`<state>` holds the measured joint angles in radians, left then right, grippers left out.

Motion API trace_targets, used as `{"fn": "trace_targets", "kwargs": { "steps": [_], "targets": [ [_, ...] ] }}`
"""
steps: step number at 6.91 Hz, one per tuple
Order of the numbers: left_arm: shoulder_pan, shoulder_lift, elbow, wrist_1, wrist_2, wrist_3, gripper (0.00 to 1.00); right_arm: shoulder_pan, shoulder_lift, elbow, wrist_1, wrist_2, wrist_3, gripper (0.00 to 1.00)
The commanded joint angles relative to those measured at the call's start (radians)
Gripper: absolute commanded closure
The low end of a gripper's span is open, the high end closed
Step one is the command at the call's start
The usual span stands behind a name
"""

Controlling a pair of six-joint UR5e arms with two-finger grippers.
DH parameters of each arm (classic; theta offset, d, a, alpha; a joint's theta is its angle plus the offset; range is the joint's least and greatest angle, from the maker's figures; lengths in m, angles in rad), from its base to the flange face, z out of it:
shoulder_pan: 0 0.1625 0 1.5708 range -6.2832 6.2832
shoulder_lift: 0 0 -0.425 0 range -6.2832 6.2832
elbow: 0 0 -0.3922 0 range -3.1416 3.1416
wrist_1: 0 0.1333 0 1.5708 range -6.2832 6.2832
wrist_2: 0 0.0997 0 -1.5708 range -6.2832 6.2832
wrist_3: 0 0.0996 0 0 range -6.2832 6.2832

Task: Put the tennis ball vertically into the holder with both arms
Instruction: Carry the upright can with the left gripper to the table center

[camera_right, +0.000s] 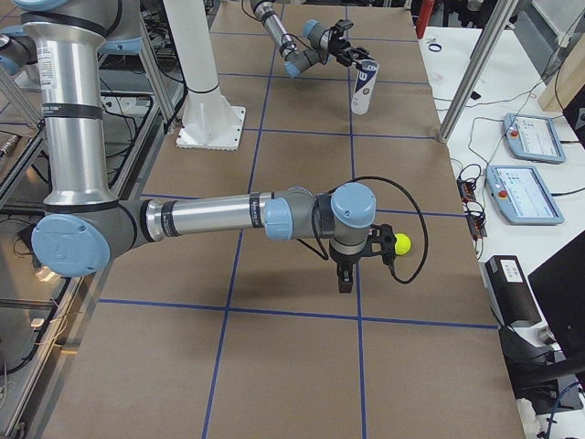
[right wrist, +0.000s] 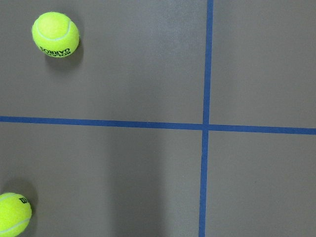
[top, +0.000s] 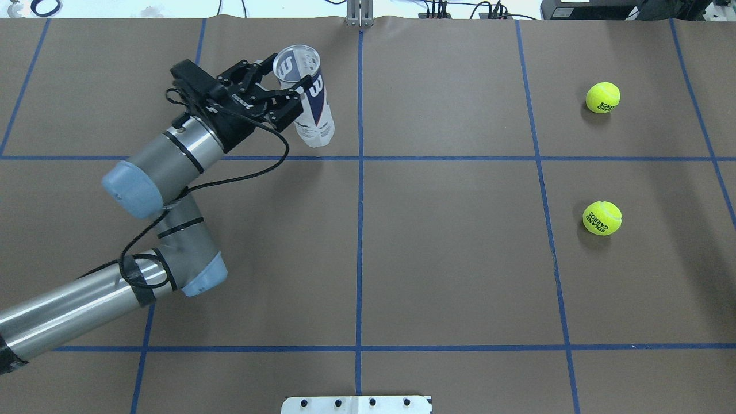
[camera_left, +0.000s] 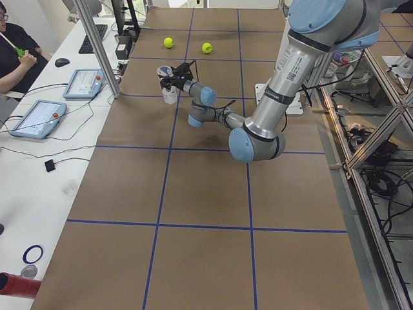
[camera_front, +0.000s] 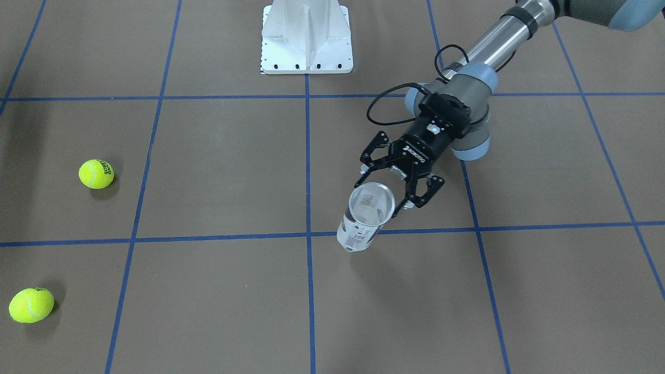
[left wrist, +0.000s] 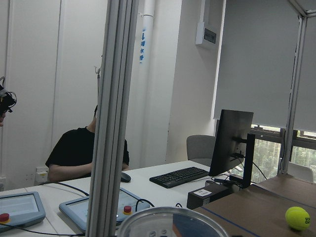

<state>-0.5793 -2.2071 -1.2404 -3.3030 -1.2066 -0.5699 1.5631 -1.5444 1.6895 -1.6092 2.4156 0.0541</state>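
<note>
Clamped only near its rim by the left claw, the tennis-ball can may tilt; the right claw is open and empty.

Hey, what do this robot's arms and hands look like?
The left arm and right arm are silver-grey tubes with light blue joint caps and black bands. The left hand is black, two-fingered, with white lettering; a black cable loops along its wrist. The right hand also looks black.
</note>
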Motion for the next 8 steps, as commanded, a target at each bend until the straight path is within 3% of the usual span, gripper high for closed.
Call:
{"fn": "trace_targets", "kwargs": {
  "steps": [1,5,7,8],
  "targets": [
    [0.052,-0.086,0.063,0.037,0.074,0.004,0.22,0.000,0.001,-0.001,0.000,-0.001,0.000,0.01],
    [0.078,-0.085,0.079,0.036,0.076,0.004,0.19,0.000,0.001,-0.002,0.000,-0.001,0.000,0.01],
    [0.084,-0.083,0.079,0.034,0.076,0.004,0.02,0.000,0.000,-0.002,0.000,-0.001,0.000,0.01],
    [0.087,-0.077,0.079,0.034,0.076,0.004,0.01,0.000,0.000,-0.002,0.000,-0.001,0.000,0.01]
  ]
}}
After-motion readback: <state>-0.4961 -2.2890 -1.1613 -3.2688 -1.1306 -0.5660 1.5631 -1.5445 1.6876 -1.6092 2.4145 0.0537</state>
